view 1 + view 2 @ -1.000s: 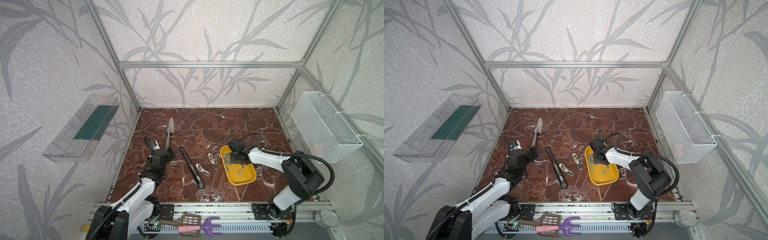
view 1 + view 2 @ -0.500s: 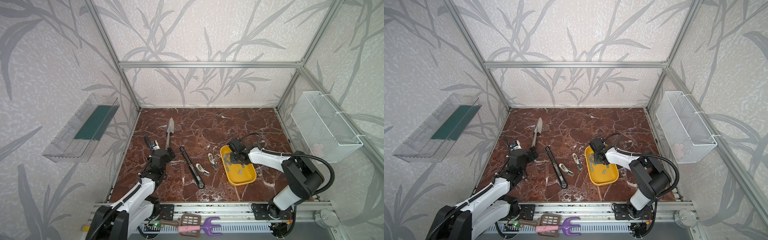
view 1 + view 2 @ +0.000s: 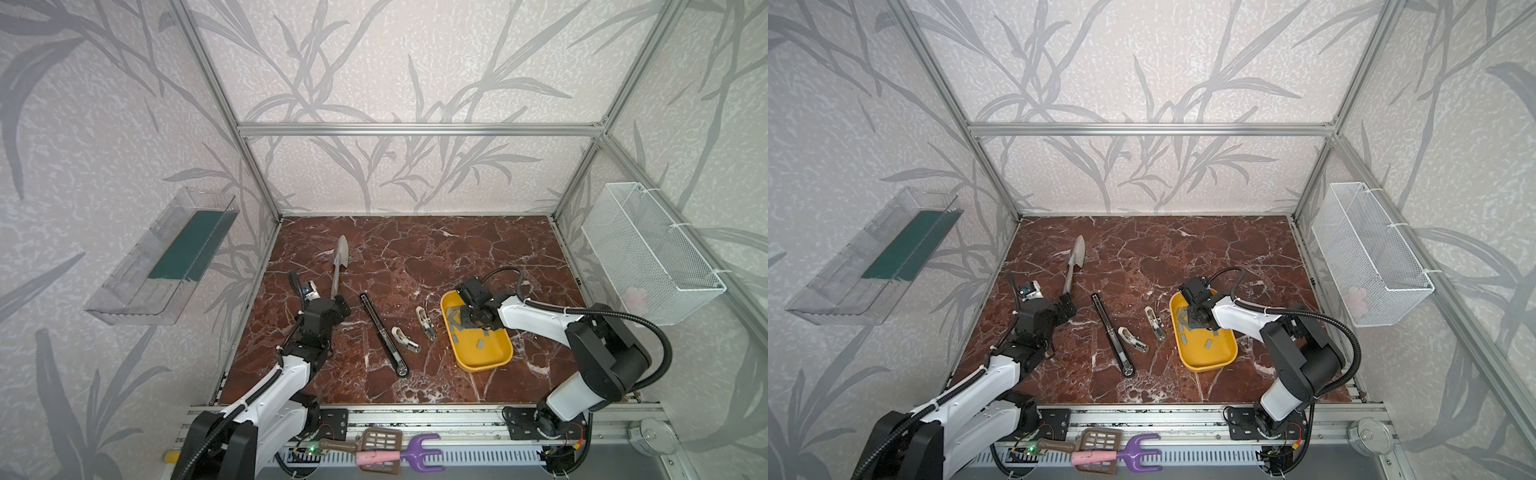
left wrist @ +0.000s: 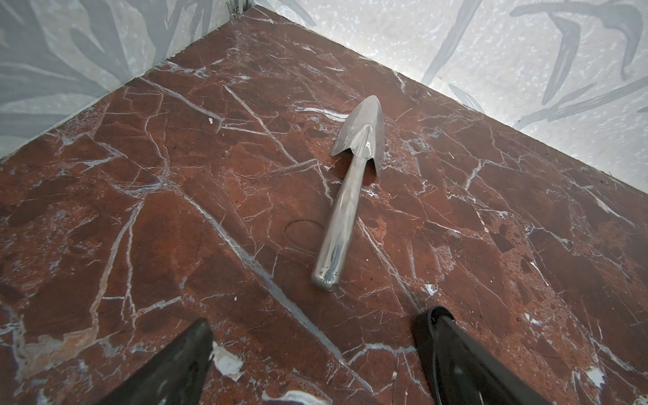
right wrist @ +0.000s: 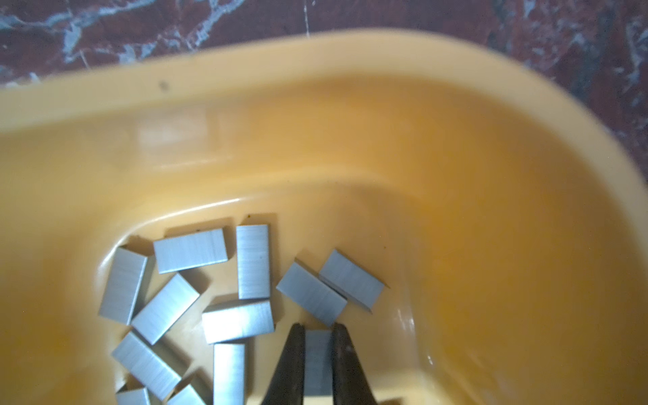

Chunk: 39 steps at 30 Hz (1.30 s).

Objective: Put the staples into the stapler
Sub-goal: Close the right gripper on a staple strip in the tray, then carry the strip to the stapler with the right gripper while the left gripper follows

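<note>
One staple strip [image 5: 317,361] sits pinched in the right claw [image 5: 317,329], inside the yellow tray [image 5: 315,63]

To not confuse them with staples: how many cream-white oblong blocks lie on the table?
2. The left block lies beside the black stapler; the right block lies between it and the yellow tray. More could hide in the tray's covered part.

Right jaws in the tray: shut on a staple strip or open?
Shut on a strip. The right wrist view shows the jaws pressed against both its long sides, over the tray. Lifted or not: not yet.
</note>
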Tool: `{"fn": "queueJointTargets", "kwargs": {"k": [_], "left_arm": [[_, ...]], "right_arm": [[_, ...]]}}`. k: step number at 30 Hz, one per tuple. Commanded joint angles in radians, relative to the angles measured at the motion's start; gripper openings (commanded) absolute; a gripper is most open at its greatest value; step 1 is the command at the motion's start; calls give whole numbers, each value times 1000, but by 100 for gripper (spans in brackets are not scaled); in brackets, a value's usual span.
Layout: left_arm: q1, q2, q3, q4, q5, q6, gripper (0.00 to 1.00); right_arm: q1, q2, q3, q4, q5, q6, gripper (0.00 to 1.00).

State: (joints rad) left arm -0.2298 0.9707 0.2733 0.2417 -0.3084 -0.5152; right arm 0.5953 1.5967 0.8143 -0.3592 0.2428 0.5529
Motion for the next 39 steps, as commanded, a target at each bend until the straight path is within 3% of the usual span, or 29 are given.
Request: {"fn": "queueJointTargets", "kwargs": {"k": [1, 8, 10, 11, 13, 14, 17, 23, 28, 32, 39], "left_arm": [[1, 1, -5, 31, 9, 5, 99], [2, 35, 16, -11, 50, -53, 99], [3, 20, 108, -346, 13, -310, 99], [1, 13, 151, -451, 57, -363, 99], [-3, -9, 162, -453, 244, -318, 99], [-3, -23, 145, -436, 275, -318, 99], [-3, -97, 69, -436, 222, -355, 99], [-2, -408, 5, -527, 295, -443, 99], [-2, -654, 45, -764, 327, -419, 99], [-3, -730, 14, -864, 299, -398, 99], [-4, -690, -37, -776, 390, -337, 99]], "right_arm": [[-1, -70, -45, -29, 2, -9, 11], [49, -284, -114, -2, 102, -56, 11], [78, -359, -122, -3, 132, -68, 10], [91, -395, -125, -2, 136, -77, 10], [121, -481, -120, 10, 116, -98, 10], [135, -515, -116, 19, 94, -101, 10], [234, -589, -85, 71, 107, -116, 12], [376, -469, 98, 100, 152, -159, 11], [422, -363, 127, 202, 143, -202, 10], [516, -359, 46, 270, 206, -203, 9], [542, -281, -61, 436, 115, -163, 6]]}}
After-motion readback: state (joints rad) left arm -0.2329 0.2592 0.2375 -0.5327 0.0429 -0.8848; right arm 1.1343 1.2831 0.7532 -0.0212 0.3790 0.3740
